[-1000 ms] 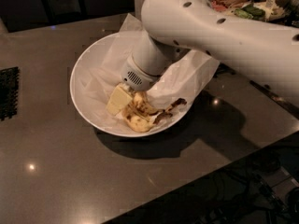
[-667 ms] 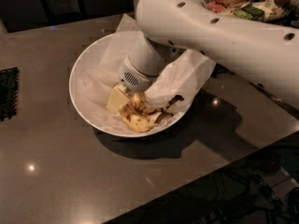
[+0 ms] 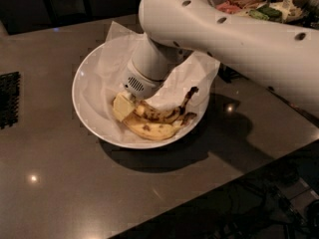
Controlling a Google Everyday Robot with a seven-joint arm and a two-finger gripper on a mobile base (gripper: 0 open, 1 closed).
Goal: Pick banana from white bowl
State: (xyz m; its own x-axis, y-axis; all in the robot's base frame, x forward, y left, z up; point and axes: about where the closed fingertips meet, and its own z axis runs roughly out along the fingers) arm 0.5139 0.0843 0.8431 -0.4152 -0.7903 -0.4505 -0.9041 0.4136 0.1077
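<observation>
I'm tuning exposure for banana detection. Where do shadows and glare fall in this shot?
Camera view: the arm casts a dark shadow on the table right of the white bowl; small glare spots dot the table; the banana is well lit, with the gripper in the bowl at its left end.

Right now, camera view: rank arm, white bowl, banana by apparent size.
1. arm (likely nearer camera, so unsure)
2. white bowl
3. banana
The gripper is in the bowl, against the banana.
</observation>
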